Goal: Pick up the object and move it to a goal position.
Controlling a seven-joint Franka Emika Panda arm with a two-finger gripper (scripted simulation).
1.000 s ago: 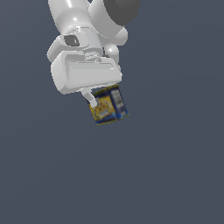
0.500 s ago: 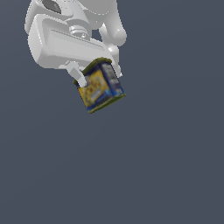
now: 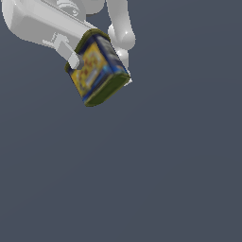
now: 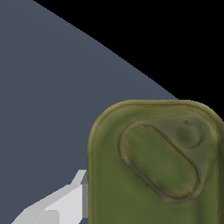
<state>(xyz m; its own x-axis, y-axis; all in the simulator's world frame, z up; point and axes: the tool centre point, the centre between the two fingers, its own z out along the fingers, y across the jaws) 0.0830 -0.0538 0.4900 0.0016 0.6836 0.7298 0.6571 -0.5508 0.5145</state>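
The tin can (image 3: 97,70), dark blue and yellow with olive-green rims, hangs tilted in the air at the upper left of the exterior view. My white gripper (image 3: 97,61) is shut on it, one finger (image 3: 72,59) on its near side and the other behind its far edge. In the wrist view the can's olive-green lid (image 4: 157,166) with its pull tab fills much of the picture, with one white finger (image 4: 57,203) beside it.
A plain dark grey-blue floor (image 3: 165,179) lies below and around the can. In the wrist view a black area (image 4: 175,35) lies beyond the floor's curved edge.
The gripper has carried the can up and toward the exterior view's left, and it now looks larger and more tilted. The grip on the can has held.
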